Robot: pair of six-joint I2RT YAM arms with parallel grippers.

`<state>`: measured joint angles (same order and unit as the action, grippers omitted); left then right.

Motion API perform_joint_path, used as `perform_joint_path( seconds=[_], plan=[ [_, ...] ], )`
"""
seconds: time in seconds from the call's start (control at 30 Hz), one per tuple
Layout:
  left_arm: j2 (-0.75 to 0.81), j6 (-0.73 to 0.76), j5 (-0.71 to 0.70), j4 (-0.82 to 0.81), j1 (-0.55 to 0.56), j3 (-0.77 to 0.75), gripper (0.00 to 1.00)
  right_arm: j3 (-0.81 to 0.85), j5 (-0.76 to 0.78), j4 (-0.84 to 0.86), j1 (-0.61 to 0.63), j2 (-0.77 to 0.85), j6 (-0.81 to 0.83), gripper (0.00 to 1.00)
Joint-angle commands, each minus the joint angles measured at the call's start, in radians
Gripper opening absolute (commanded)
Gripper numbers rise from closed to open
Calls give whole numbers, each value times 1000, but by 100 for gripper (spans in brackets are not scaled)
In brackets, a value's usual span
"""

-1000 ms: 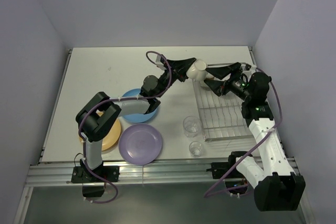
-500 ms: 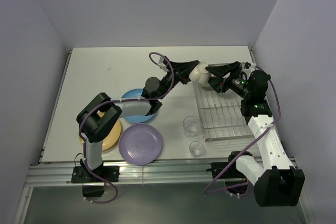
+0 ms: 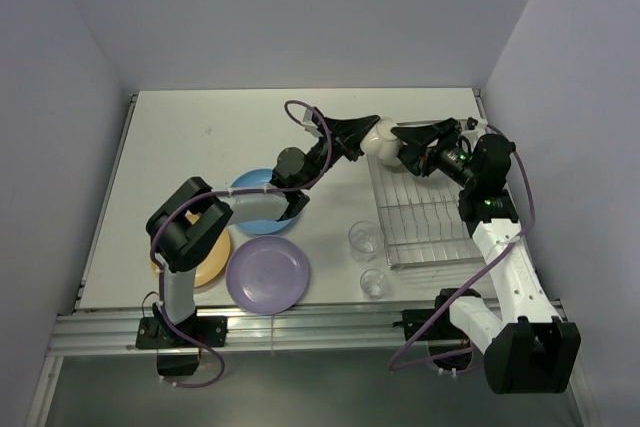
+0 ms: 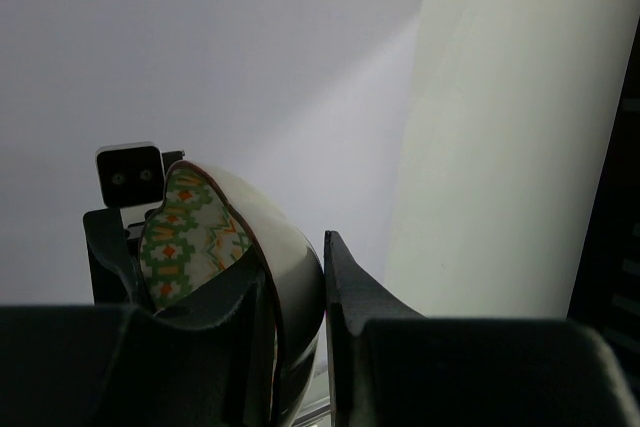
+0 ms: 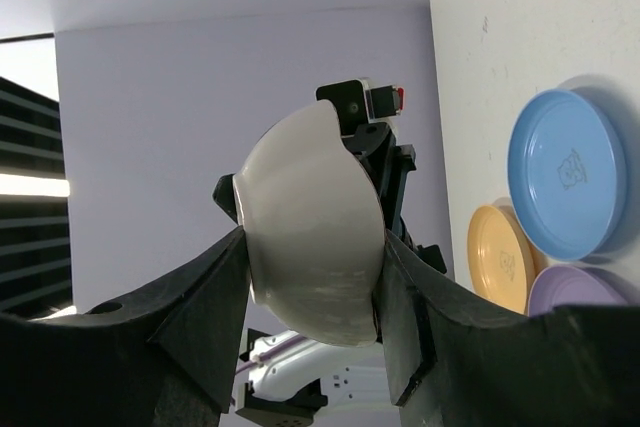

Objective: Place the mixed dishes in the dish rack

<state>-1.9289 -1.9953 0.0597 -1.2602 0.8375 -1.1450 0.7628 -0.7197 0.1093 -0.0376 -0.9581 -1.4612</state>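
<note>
A small floral patterned bowl (image 3: 381, 137) hangs in the air above the far left corner of the dish rack (image 3: 425, 219), between both grippers. My left gripper (image 3: 367, 134) is shut on its rim, one finger inside on the green pattern (image 4: 185, 237) and one on the pale outer wall. From the right, my right gripper (image 3: 401, 147) has a finger pressed against each side of the bowl (image 5: 300, 197). On the table lie the blue plate (image 3: 256, 218), the orange-yellow plate (image 3: 206, 267) and the purple plate (image 3: 268, 274). Two clear glasses (image 3: 365, 240) (image 3: 373, 283) stand left of the rack.
The wire rack lies at the right of the table, near the right wall. My left arm stretches over the blue plate. The plates cluster at the front left; blue plate (image 5: 570, 172) and orange-yellow plate (image 5: 500, 257) also show in the right wrist view.
The left gripper held the bowl almost still above the rack. The right gripper stayed almost in place and narrowed its fingers onto the bowl's sides.
</note>
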Motion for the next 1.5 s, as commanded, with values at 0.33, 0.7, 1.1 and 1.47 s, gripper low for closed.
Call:
perform_joint_path(
  seconds=[0.33,0.7,1.1,1.47],
  plan=[
    [21,-319,29,-541,11,4,52,3,-24,174,-5,16,24,0],
    [54,-326,37,-521,-1,141,99,13,3,112,-8,30,54,0],
    [416,-137,279,-279,-216,519,99,87,114,-244,-53,22,308,0],
    [597,565,654,910,-305,171,99,148,292,-479,-82,-47,550,0]
  ],
)
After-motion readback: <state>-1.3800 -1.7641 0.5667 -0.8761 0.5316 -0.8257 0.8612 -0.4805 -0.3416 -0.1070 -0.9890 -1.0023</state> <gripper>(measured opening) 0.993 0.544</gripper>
